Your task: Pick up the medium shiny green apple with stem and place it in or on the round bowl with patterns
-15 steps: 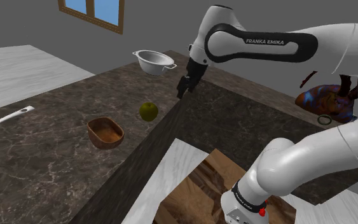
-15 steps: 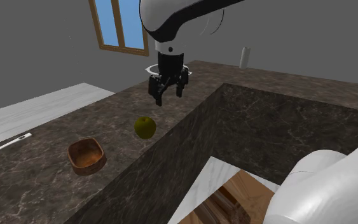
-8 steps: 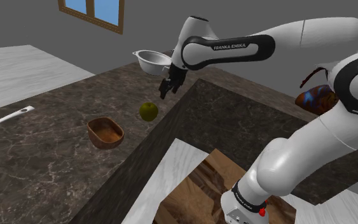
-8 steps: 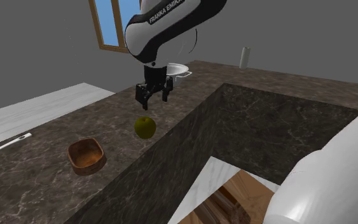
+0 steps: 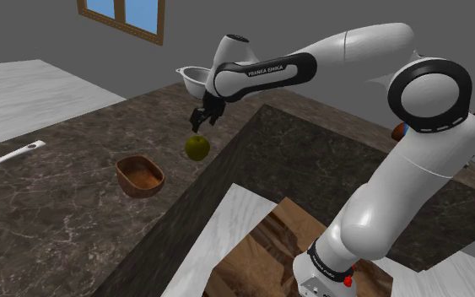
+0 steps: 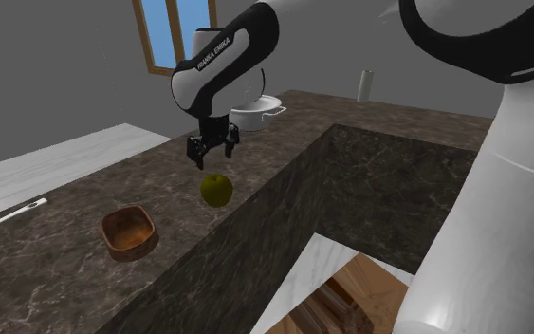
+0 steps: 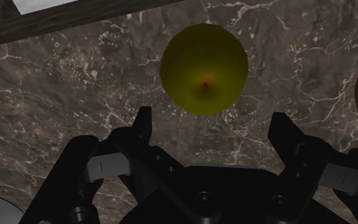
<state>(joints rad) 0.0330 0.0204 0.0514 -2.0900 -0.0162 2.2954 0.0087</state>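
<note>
Olive-green apple (image 7: 203, 69) rests on the dark marbled counter (image 5: 58, 194), stem dimple facing up toward us, directly below the fingers (image 7: 144, 130) and a little ahead of their tips, untouched. We judge the task to be in its early part: the approach is nearly made, but nothing has been grasped, lifted or carried yet. The fingers stand wide apart and empty, with a clear gap of air between them and the fruit; their opening looks broad enough to take it. What remains is the descent around the apple, the closing, the lift, the carry and the release into the brown bowl (image 5: 128, 162), which sits on the same counter off to one side of the fingers, beyond the apple and well apart from it. Our arm stretches far out from its stand, forearm running close to level over the counter, wrist bent so the fingers point almost straight down.
</note>
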